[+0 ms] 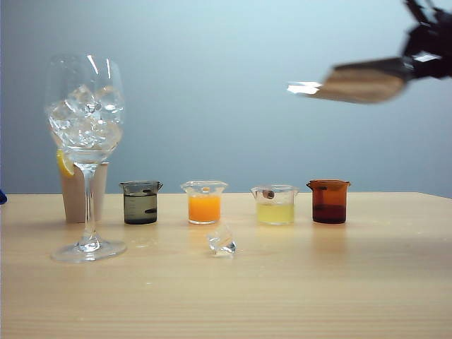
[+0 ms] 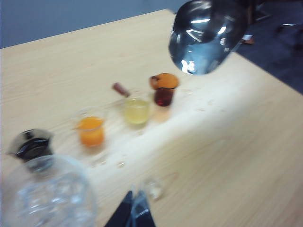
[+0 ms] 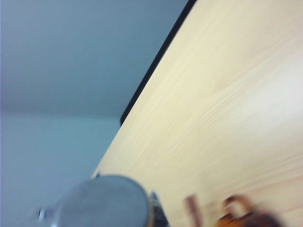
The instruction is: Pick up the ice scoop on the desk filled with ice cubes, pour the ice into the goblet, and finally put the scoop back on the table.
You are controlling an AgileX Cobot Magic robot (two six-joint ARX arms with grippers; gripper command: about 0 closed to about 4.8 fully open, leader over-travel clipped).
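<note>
We note the right pincer (image 1: pixel 417 63) pinching the ice scoop (image 1: pixel 360 81) high at right, the goblet (image 1: pixel 86 141) holding ice cubes (image 1: pixel 85 116) at left, and the left pincer (image 2: pixel 132 215), shut and empty, near it.

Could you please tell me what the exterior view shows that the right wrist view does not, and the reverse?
Only the exterior view shows the goblet full of ice cubes, one stray ice cube on the table, the grey, orange and yellow beakers, and the right gripper holding the ice scoop high in the air. Only the right wrist view shows the table's dark far edge. Both show the tan tabletop, the blue wall and the brown beaker. The left gripper appears in neither.
</note>
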